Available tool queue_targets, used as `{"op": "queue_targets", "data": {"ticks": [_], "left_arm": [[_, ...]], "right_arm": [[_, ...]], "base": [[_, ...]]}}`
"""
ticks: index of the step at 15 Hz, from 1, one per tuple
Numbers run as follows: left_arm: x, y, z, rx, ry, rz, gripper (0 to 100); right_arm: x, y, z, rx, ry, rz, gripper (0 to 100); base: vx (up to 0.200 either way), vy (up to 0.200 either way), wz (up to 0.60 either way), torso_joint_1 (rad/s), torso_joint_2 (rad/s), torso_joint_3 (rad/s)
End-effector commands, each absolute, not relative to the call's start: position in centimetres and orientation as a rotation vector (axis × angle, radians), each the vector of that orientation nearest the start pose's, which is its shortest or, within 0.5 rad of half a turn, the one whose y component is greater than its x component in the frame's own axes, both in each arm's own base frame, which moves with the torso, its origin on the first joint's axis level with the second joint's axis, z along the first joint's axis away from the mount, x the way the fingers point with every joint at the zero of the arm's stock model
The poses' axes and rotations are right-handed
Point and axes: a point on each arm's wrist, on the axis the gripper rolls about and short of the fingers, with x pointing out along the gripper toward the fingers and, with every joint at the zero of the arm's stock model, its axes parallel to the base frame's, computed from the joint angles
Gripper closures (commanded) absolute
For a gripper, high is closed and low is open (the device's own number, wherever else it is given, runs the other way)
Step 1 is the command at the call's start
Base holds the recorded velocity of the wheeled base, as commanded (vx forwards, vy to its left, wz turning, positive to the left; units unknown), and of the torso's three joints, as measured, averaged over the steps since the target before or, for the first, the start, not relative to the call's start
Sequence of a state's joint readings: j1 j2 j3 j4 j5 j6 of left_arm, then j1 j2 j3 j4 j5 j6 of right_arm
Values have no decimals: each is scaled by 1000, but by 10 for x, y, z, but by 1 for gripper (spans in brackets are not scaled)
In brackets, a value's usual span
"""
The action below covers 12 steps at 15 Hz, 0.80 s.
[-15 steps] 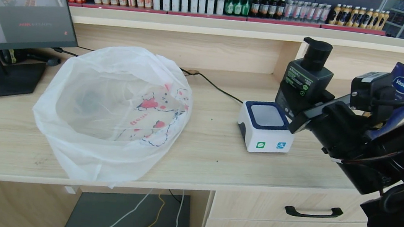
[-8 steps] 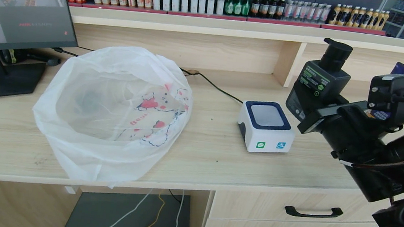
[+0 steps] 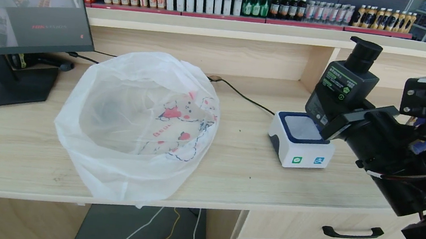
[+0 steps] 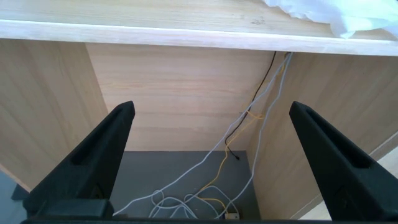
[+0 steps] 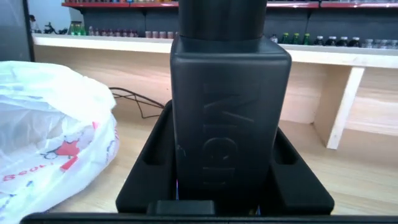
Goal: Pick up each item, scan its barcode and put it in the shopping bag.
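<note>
1. My left tool (image 4: 210, 109) gapes empty below the desk (image 4: 155, 32).
2. My right tool (image 3: 336, 124) clamps the dark pump bottle (image 3: 342, 88), tilted just above the scanner (image 3: 300, 146), at its far edge.
3. I'd tip its label down toward the scanner window, slowly.

shopping bag (image 3: 135, 126) left of scanner (image 3: 300, 146), on counter (image 3: 239, 171)

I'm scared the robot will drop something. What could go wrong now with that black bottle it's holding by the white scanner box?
1. The right gripper grips the black bottle low down, so it might tip or slip, perhaps onto the scanner.
2. The shopping bag is floppy and sits at the counter front edge. A bottle dropped in hard could pull it over.
</note>
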<state>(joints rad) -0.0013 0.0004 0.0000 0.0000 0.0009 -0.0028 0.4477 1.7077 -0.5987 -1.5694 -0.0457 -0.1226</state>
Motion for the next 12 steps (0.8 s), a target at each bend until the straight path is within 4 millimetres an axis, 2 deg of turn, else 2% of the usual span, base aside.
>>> {"op": "queue_targets", "data": {"ticks": [1,10,12], "left_arm": [[-23,0,75,-3,0,0,0],[-23,0,75,-2,0,2,0],[-23,0,75,3,0,-2,0]], "right_arm": [[245,116,225,0,-491,362,100],[242,114,231,8,-510,361,100],[242,115,231,9,-512,362,100]], "base": [[0,200,0,2,2,12],[0,200,0,2,2,2],[0,0,0,0,0,0]]}}
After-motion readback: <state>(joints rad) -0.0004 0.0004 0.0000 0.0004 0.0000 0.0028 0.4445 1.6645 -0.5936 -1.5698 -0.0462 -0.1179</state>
